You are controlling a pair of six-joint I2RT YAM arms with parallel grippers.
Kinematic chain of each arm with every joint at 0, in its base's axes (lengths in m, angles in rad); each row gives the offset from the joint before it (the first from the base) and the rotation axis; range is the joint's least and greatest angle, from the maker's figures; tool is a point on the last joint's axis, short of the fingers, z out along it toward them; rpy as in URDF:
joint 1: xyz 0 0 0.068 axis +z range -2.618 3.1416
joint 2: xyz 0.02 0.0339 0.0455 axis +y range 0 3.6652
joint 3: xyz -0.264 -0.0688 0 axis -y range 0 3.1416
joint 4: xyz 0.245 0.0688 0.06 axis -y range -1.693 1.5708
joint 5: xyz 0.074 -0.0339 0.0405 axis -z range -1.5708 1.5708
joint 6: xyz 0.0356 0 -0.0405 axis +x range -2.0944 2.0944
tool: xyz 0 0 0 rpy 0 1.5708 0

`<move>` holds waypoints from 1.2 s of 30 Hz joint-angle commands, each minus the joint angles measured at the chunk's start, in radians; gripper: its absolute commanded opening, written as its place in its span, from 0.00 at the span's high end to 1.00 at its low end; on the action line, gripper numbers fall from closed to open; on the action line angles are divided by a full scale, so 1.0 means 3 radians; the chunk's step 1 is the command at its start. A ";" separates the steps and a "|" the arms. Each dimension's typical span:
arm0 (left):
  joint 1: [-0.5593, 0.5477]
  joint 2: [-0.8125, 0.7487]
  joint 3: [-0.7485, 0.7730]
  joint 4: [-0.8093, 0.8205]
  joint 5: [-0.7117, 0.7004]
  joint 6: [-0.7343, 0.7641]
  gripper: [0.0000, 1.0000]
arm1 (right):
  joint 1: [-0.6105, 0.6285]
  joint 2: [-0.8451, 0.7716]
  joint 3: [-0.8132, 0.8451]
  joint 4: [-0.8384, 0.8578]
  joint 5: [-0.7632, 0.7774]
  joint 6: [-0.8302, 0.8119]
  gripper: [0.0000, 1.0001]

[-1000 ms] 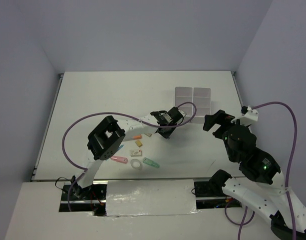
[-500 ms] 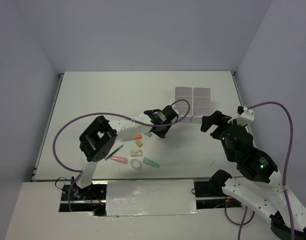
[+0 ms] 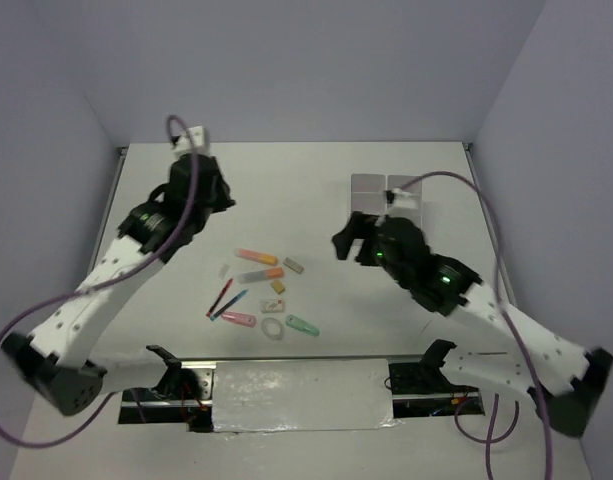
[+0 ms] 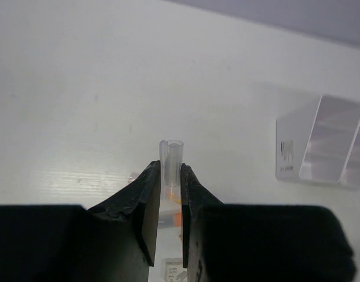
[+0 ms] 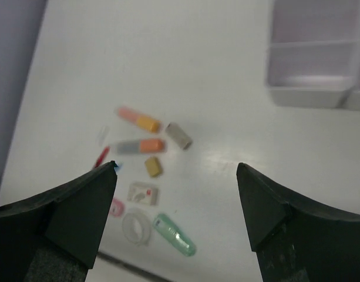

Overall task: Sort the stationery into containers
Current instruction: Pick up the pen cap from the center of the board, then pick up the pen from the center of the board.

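The stationery lies in a loose cluster at the table's front middle: a pink-orange highlighter, a grey-orange highlighter, a yellow eraser, a white eraser, a clear ring, a green piece, a pink piece and a red pen. The white containers stand at the back right. My left gripper is raised at the far left, shut on a small clear tube. My right gripper hangs open right of the cluster, holding nothing.
A grey eraser lies at the cluster's right edge and a blue pen at its left. The table's front edge runs just below the ring and green piece. Purple cables trail from both arms.
The left arm has swung from beside the containers to the far left of the table. The right arm has reached in towards the middle, between the containers and the cluster.
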State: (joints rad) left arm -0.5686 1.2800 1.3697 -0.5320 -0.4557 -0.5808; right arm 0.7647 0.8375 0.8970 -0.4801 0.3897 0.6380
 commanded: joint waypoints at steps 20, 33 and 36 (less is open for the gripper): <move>0.0213 -0.1771 -0.0347 -0.1080 -0.1437 -0.0084 1.00 | 0.1327 0.4531 0.3908 -0.1602 0.0394 0.2332 0.18; 0.0213 -0.1935 -0.0526 -0.0927 -0.1288 0.0008 1.00 | 0.1516 0.4899 0.4092 -0.1279 0.0358 0.2235 0.29; 0.0213 -0.1956 -0.0572 -0.0906 -0.1273 0.0024 1.00 | 0.1526 0.4955 0.4097 -0.1263 0.0363 0.2281 0.30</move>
State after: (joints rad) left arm -0.5098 0.7067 1.2068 -0.8482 -0.8448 -0.6010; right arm 1.2175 2.3104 2.1075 -0.8547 0.4854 1.2957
